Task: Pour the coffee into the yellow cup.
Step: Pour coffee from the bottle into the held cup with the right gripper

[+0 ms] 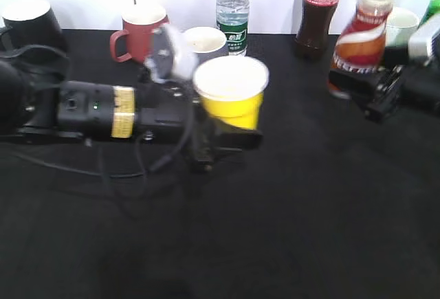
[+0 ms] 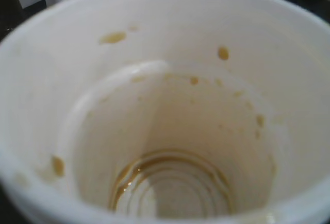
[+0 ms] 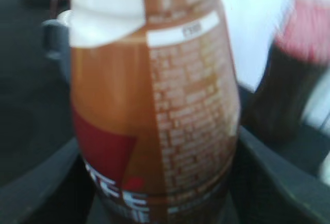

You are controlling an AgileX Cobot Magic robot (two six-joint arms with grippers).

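Observation:
The yellow cup (image 1: pixel 230 100) is roughly upright in the air over the table's middle, held in my left gripper (image 1: pixel 220 137), which is shut around its lower part. The left wrist view looks down into the cup's white inside (image 2: pixel 170 131), which has brown drips and a thin brown ring at the bottom. The coffee bottle (image 1: pixel 361 34), orange-brown with a clear neck, is at the right, slightly tilted, gripped low by my right gripper (image 1: pixel 364 86). In the right wrist view the bottle (image 3: pixel 154 105) fills the frame between the black fingers (image 3: pixel 160 203).
Along the back stand a black mug (image 1: pixel 31 24), a red mug (image 1: pixel 141 31), a grey cup (image 1: pixel 206 41), a water bottle (image 1: pixel 232 14), a cola bottle (image 1: pixel 317 10) and a pale cup (image 1: pixel 402 24). The table is covered in black cloth (image 1: pixel 309 209).

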